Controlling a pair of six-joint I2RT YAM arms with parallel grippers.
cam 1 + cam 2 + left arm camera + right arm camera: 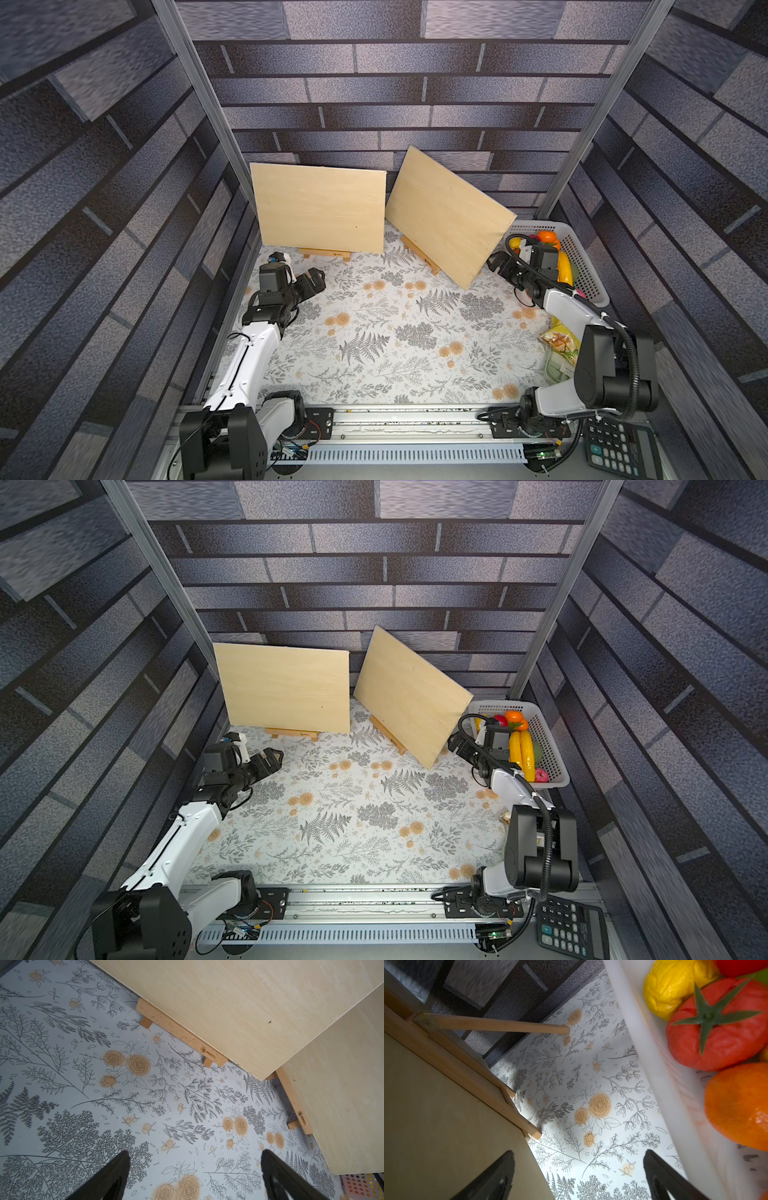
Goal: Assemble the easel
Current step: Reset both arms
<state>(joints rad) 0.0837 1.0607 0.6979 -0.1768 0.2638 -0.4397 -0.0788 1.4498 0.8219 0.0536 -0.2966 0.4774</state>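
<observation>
Pale plywood makes up both boards, and we count two, each leaning on its own small wooden easel at the back of the floral surface (395, 332). The left board (320, 208) has its long axis level and parallel to the back wall, with its face tilted up toward the arms. The left easel (326, 253) shows only as a ledge under its lower edge. The right board (451, 216) is turned, so its long axis runs diagonally from the back wall toward the front right. The right easel (422, 253) sits under the half nearer the wall.

We see two hands, both released with jaws wide. The left hand (319, 279) is low over bare surface in front of the left board, apart from it. The right hand (494, 264) is beside the right board's low front corner, between it and one white basket (590, 266) of fruit. We cannot tell whether it touches the board.

One calculator (619, 444) lies at the front right.
</observation>
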